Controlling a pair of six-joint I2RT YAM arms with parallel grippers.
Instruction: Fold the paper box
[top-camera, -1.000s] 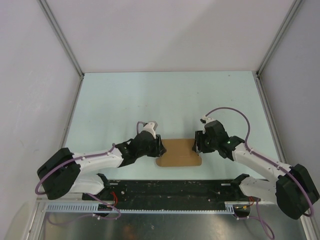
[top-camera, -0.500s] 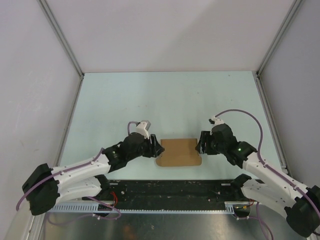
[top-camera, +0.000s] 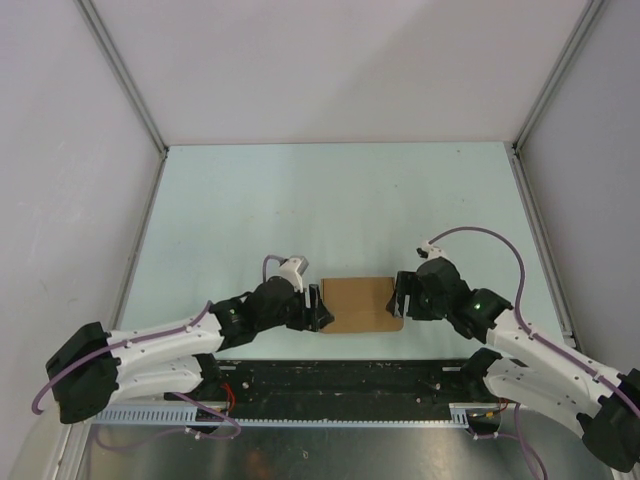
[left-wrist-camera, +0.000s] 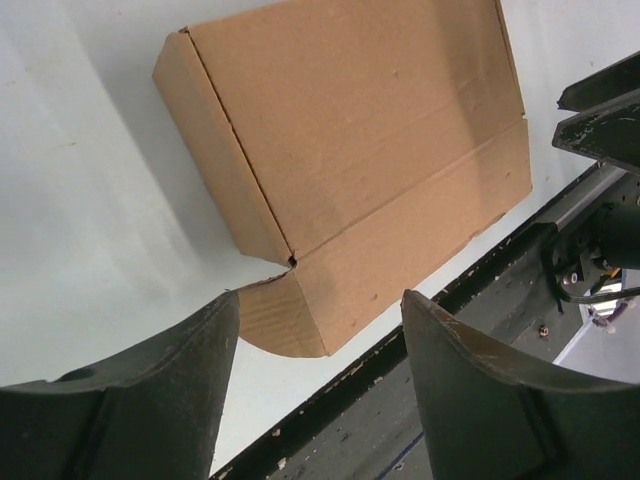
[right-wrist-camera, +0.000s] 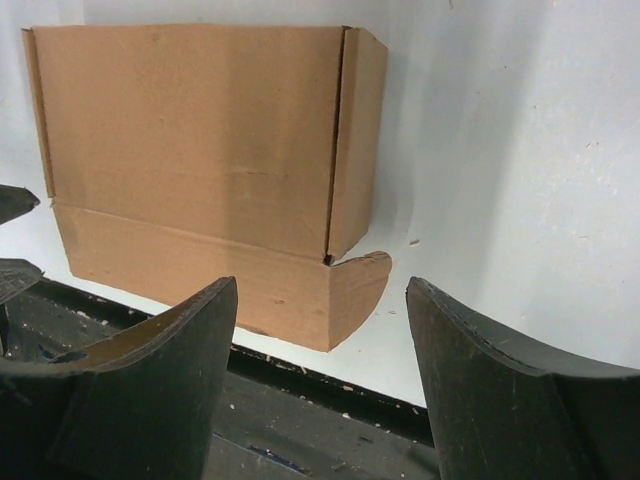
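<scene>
The paper box (top-camera: 360, 303) lay partly folded near the table's (top-camera: 330, 200) six o'clock edge, side flaps creased, carton not fully closed. The left gripper (top-camera: 318, 308) stood at its nine o'clock and the right gripper (top-camera: 397, 297) at three, both wide and empty.

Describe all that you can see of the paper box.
The paper box is plain brown cardboard, a partly folded sheet. Its wide panel is raised above the table; a narrow flap at each end goes down, and a long strip on the near side ends in rounded tabs. It sits by the table's near edge, between the left gripper and the right gripper, both open; neither seems to touch it.
</scene>
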